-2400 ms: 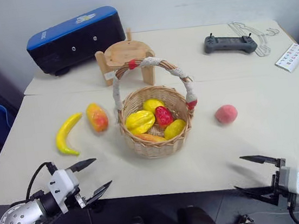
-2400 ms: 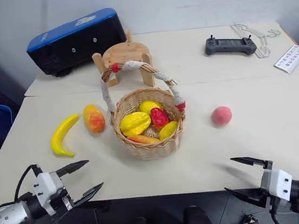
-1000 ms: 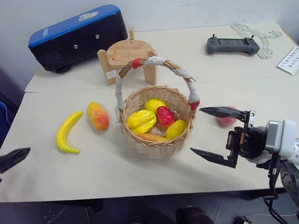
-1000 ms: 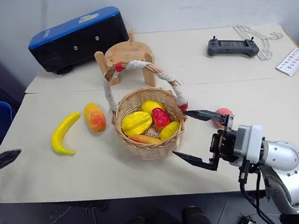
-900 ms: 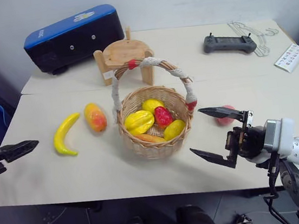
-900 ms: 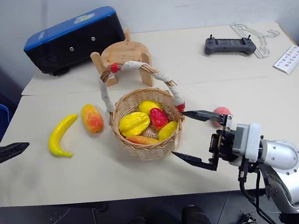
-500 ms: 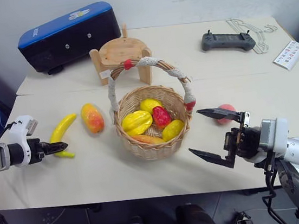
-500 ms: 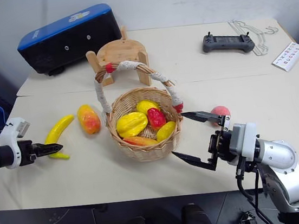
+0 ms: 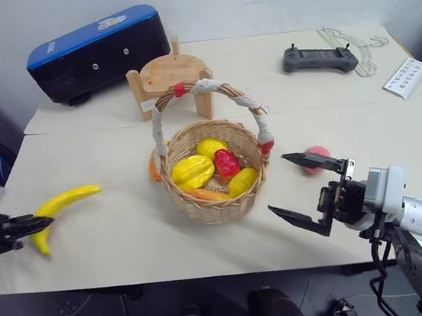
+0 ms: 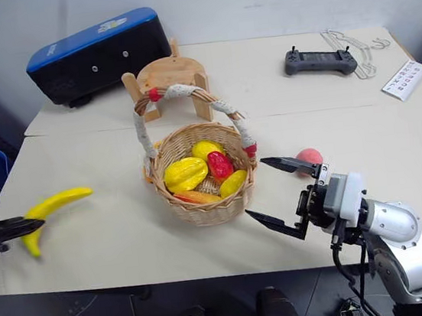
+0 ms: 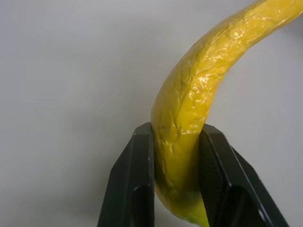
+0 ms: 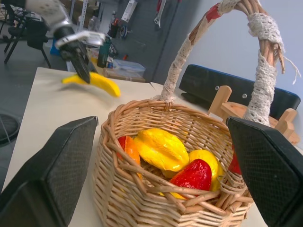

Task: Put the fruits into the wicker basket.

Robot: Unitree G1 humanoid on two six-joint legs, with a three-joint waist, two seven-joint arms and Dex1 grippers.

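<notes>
One banana (image 11: 189,118) end between left gripper (image 11: 176,156) jaws.

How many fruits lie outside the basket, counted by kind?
Banana: 1, held in the left end effector
Mango: 1, partly hidden behind the basket
Peach: 1, on the table
Total: 3
</notes>
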